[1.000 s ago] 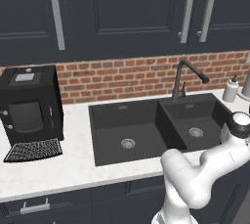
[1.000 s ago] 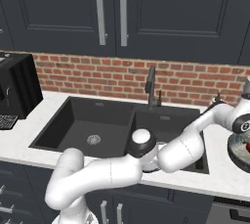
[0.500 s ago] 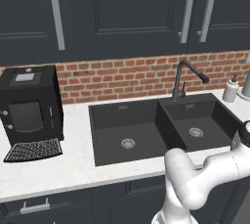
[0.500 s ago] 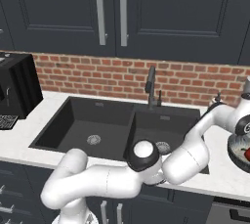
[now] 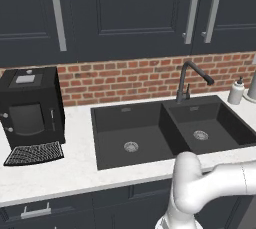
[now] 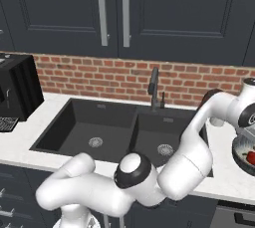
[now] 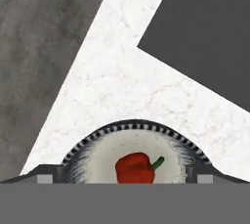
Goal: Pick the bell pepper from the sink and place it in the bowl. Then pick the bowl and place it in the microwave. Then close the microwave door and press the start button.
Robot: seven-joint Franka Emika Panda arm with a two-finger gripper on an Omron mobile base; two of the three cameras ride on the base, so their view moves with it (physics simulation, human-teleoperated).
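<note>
**Red pepper already in bowl; arm parked over it, right of sink**

Black boxy coffee machine (image 5: 31,107) at far left on the white marble bench (image 5: 75,165), clear of the work, with a ribbed drip tray in front. Next along, the matte black double-basin sink (image 5: 170,128) with silver drains: both basins look bare, which fits the pepper being out. Black arched faucet (image 5: 190,79) stands behind the divider, and a small white soap bottle (image 5: 235,91) sits by the brick wall to the right of it.

Far right, the wide shallow white bowl with dark striped rim (image 7: 134,152) rests flat on the bench, past the sink's right edge; in the right base view it is half cut by the frame (image 6: 244,151). The small glossy red bell pepper (image 7: 135,167) lies inside it, near centre, green stem poking sideways, also a red speck in the right base view (image 6: 251,157).

The white arm reaches out that way so the hand hangs above the bowl, camera looking straight down. Pincer (image 7: 125,179): tips barely peek at the frame bottom, set wide to either side of the pepper, not touching it, so it reads as spread and empty.

Judgement: first step done; bowl pickup next, likely needing a rim grip since the bowl is wide. Microwave untouched.
</note>
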